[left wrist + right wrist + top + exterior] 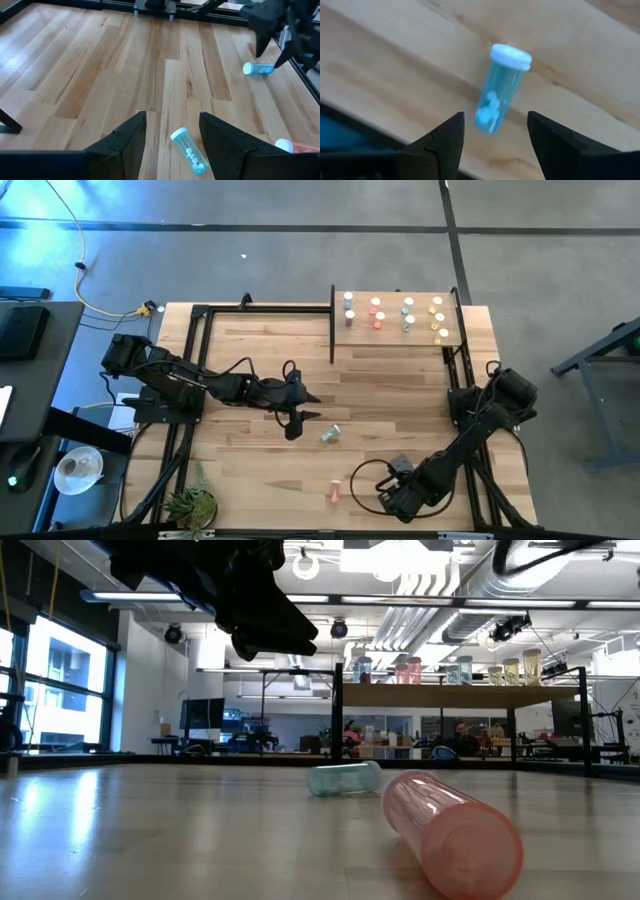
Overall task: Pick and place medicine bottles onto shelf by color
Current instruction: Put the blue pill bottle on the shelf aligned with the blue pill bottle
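Observation:
A teal medicine bottle (330,434) lies on its side mid-table, and a pink one (334,492) lies near the front edge. My left gripper (295,420) hangs open just left of the teal bottle (189,152), its fingers above it and clear of it. My right gripper (398,485) points down, open, over a blue bottle (500,87) that lies on the wood with its white cap (511,55) away from the fingers; nothing touches it. The shelf (395,338) at the far right carries several upright bottles.
Black frame posts (332,325) stand at the shelf's left side and along the table's left and right edges. A small plant (190,505) sits at the near left corner. In the low view the pink bottle (455,830) lies close in front of the teal one (345,778).

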`<state>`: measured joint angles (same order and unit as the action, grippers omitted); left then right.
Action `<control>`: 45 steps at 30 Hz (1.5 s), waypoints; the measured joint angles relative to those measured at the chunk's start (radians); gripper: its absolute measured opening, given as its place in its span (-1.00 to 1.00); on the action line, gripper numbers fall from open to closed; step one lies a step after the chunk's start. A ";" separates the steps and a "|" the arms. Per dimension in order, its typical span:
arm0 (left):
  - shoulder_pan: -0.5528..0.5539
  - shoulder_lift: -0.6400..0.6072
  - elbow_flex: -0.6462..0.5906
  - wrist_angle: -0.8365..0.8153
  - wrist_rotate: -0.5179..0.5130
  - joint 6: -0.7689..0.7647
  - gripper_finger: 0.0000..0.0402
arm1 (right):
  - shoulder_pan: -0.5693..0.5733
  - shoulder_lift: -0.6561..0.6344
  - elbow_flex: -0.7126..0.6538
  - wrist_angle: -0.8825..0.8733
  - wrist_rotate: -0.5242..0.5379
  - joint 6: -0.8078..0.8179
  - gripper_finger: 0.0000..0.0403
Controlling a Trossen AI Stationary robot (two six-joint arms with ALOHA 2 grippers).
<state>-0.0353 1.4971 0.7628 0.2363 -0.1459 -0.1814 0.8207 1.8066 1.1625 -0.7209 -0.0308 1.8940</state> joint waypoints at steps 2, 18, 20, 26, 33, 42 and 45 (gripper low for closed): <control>0.000 0.000 0.000 0.000 0.000 0.000 -0.14 | -0.001 0.024 0.000 0.001 -0.015 -0.010 0.03; 0.000 0.000 0.000 -0.001 0.000 0.000 -0.14 | -0.009 0.049 0.000 0.011 -0.039 -0.035 -0.26; 0.000 0.000 0.000 -0.001 0.001 0.000 -0.14 | -0.009 0.049 0.000 0.011 -0.030 -0.035 -0.38; 0.000 0.000 0.000 -0.009 0.001 0.000 -0.14 | -0.017 0.047 0.001 0.007 -0.015 -0.082 -0.66; 0.000 0.000 0.000 -0.009 0.040 0.000 -0.14 | -0.043 0.046 0.001 0.007 0.052 -0.183 -0.71; 0.029 0.000 0.000 -0.009 0.240 0.020 -0.14 | -0.104 -0.048 0.001 0.017 0.280 -0.361 -0.69; 0.042 0.000 0.000 -0.010 0.296 0.025 -0.14 | -0.127 -0.095 0.001 0.038 0.348 -0.449 -0.69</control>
<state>0.0069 1.4967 0.7628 0.2264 0.1503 -0.1565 0.6935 1.7116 1.1637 -0.6833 0.3172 1.4452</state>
